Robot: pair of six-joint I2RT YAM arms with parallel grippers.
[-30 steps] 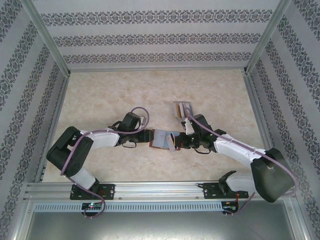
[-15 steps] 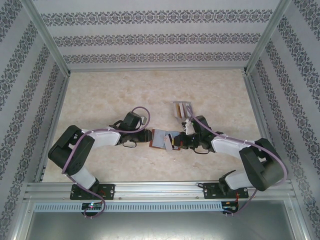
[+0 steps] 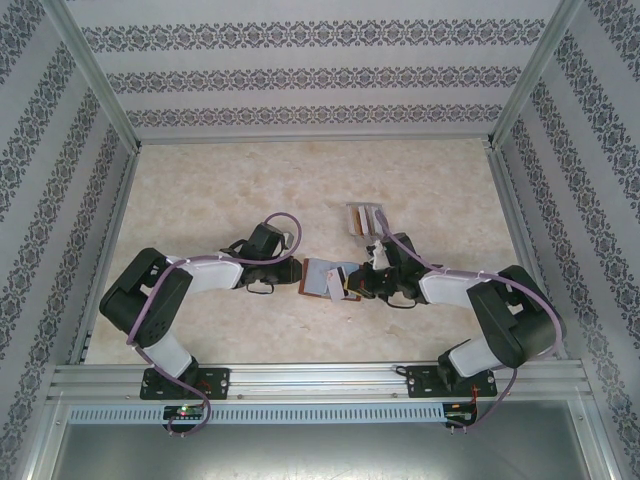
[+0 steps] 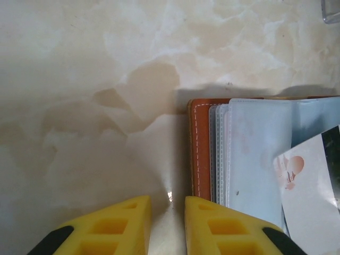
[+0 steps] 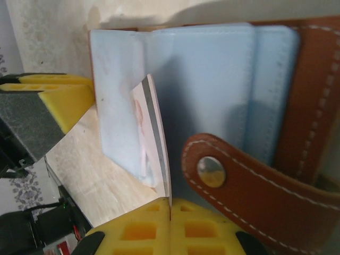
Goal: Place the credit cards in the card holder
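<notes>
Credit card pinched in right gripper (over open card holder).

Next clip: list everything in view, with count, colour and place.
beige marbled table: one, beige, under everything.
reddish-brown leather folding card holder: one, brown with pale blue plastic sleeves, open mid-table.
white plastic credit card: one, white with pink print, at the sleeves, in the right gripper.
grey slotted rack: one, grey, on the table beyond the right gripper; contents too small to tell.
patterned wall panels: three, grey-white, around the table.
left gripper: one, yellow fingers slightly apart, at the card holder's edge.
right gripper: one, yellow fingers, shut on the credit card.
</notes>
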